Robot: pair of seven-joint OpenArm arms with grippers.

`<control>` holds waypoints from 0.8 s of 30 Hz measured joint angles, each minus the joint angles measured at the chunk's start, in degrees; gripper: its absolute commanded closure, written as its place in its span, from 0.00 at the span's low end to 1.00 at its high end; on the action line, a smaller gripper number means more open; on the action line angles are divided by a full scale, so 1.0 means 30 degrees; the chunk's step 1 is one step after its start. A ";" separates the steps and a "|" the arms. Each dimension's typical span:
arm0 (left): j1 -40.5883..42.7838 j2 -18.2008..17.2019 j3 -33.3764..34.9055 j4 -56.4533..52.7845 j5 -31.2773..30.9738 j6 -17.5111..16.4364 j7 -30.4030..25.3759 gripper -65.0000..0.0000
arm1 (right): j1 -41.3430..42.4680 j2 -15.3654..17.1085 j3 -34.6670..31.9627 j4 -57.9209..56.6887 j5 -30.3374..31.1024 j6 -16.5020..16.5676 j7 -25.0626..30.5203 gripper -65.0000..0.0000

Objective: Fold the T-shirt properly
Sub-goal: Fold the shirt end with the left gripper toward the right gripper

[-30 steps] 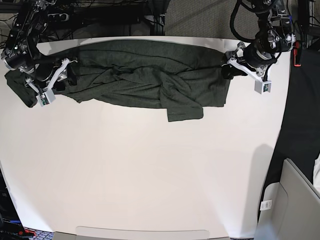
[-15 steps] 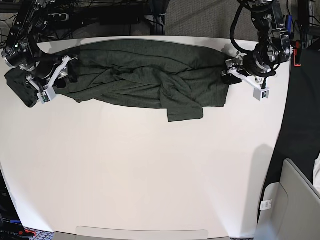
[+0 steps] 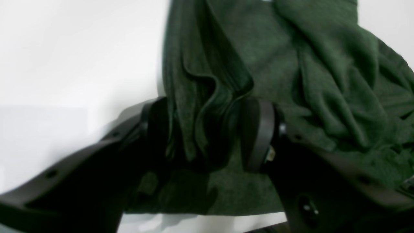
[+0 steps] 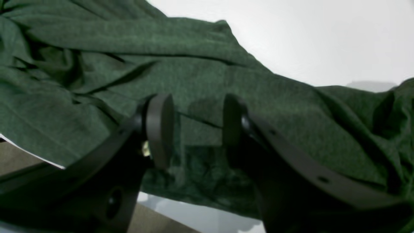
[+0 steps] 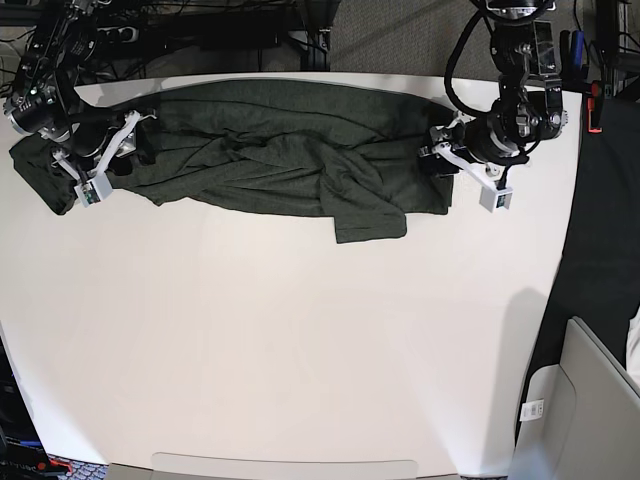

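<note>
The dark olive-green T-shirt (image 5: 280, 150) lies crumpled in a long band across the far side of the white table (image 5: 300, 330), with one sleeve end (image 5: 370, 225) jutting toward the front. My left gripper (image 5: 435, 160) is at the shirt's right edge. In the left wrist view it (image 3: 207, 136) stands half open, and a raised fold of the T-shirt (image 3: 323, 81) fills the space between its fingers. My right gripper (image 5: 135, 150) is at the shirt's left end. In the right wrist view it (image 4: 195, 129) is open well above flat cloth of the T-shirt (image 4: 226, 64).
A bunched dark end of the shirt (image 5: 45, 180) lies by the table's left edge. A grey bin (image 5: 590, 400) stands off the table at lower right. Cables and dark equipment (image 5: 250, 30) run behind the far edge.
My left gripper has slid left onto the shirt's right edge. The right gripper has barely moved.
</note>
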 measured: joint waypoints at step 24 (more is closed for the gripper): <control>-0.0539 -0.0350 -0.4408 -0.0270 0.0168 0.0080 0.0080 1.00 | 0.0240 0.0066 0.0109 0.0000 0.0000 0.0007 -0.0022 0.60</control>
